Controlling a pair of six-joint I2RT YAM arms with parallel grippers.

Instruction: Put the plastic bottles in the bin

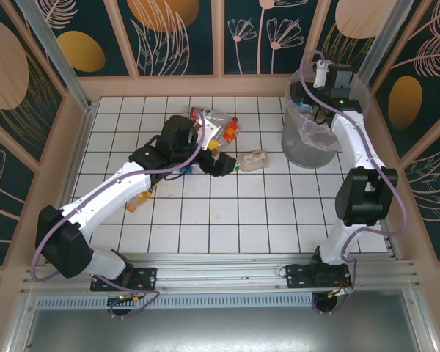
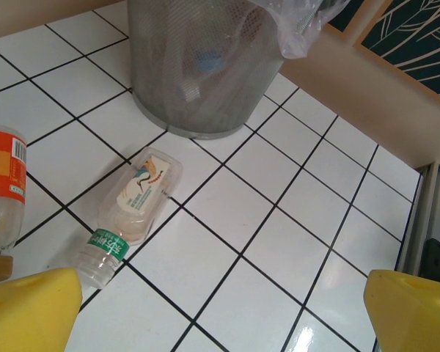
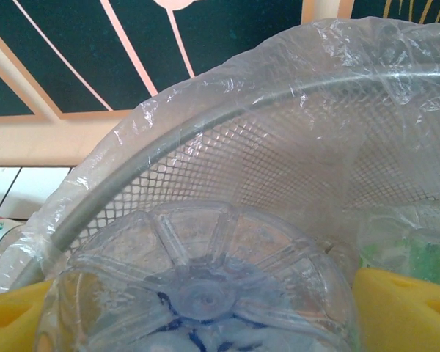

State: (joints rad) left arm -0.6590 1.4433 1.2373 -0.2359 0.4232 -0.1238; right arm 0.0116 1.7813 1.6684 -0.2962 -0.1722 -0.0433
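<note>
- The right gripper [image 3: 205,315] hangs over the bin's mouth. Its yellow pads [image 3: 15,315] flank the ribbed base of a clear bottle [image 3: 198,279]; whether they grip it I cannot tell.
- Below it, the bin [image 3: 227,147], mesh-walled and bag-lined, holds something clear and greenish [image 3: 418,253].
- The left gripper [image 2: 220,312] is spread wide, with nothing between its fingers [image 2: 29,312].
- Just ahead of one finger, a flattened bottle [image 2: 132,213] with a green label lies on the tiles [image 2: 279,220]. An orange-labelled bottle [image 2: 4,191] lies beside it, and the bin stands just beyond.
</note>
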